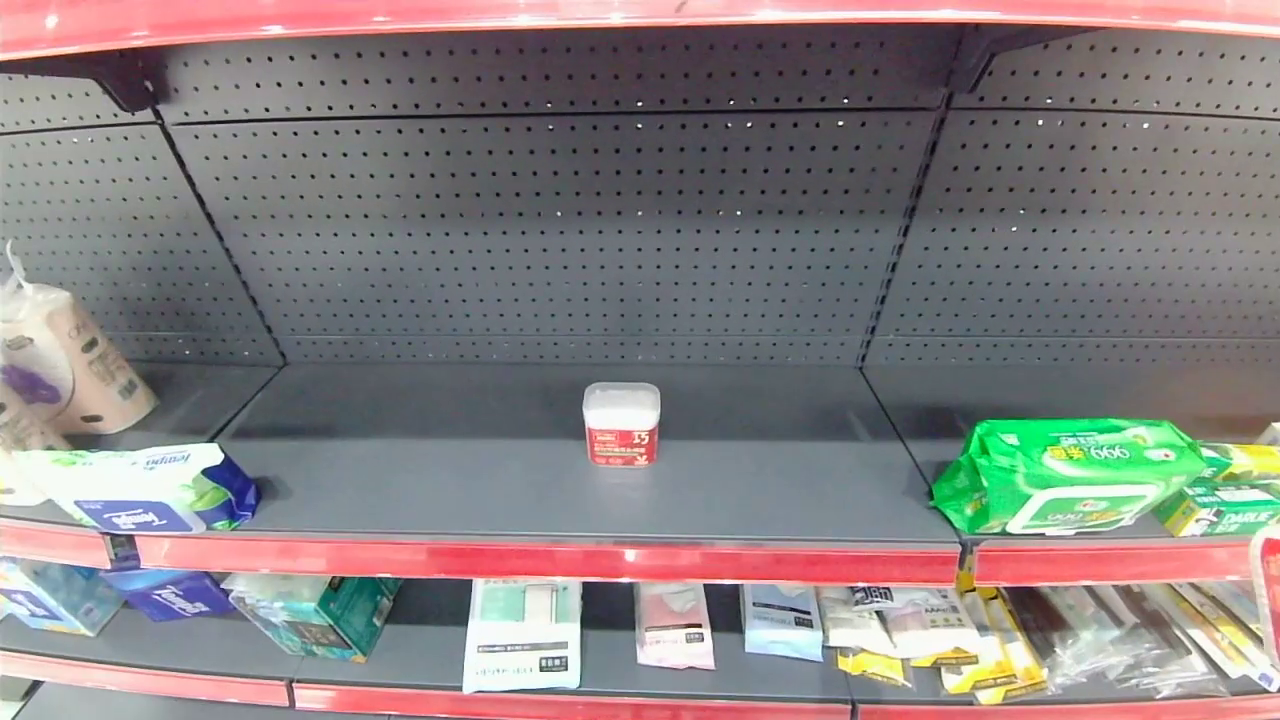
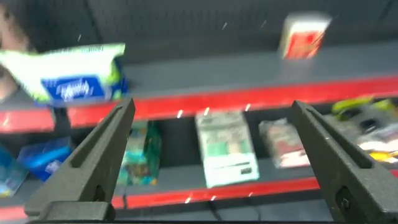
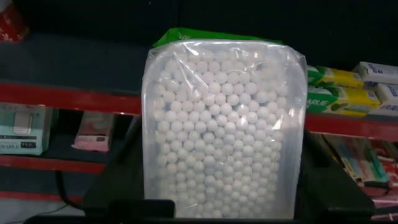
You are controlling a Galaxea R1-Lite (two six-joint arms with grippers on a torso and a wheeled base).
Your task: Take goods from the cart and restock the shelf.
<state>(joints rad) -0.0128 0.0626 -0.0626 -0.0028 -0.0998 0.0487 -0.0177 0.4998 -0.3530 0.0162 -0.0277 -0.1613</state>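
A clear box of white cotton swabs stands upright in my right gripper point(image 3: 221, 158), which is shut on it; the dark fingers point(image 3: 124, 165) show at the box's sides. My left gripper point(image 2: 212, 106) is open and empty, in front of the shelf's red edge point(image 2: 249, 96). On the grey middle shelf point(image 1: 480, 490) a small red-and-white jar point(image 1: 621, 424) stands alone at the centre. The left wrist view also catches this jar point(image 2: 303, 35), beyond the left gripper.
A green wipes pack point(image 1: 1070, 472) and small green boxes point(image 1: 1225, 490) lie at the shelf's right. A blue-and-white tissue pack point(image 1: 140, 487) and paper rolls point(image 1: 60, 360) sit at its left. The lower shelf point(image 1: 600, 670) holds several flat packets. Wide bare shelf surrounds the jar.
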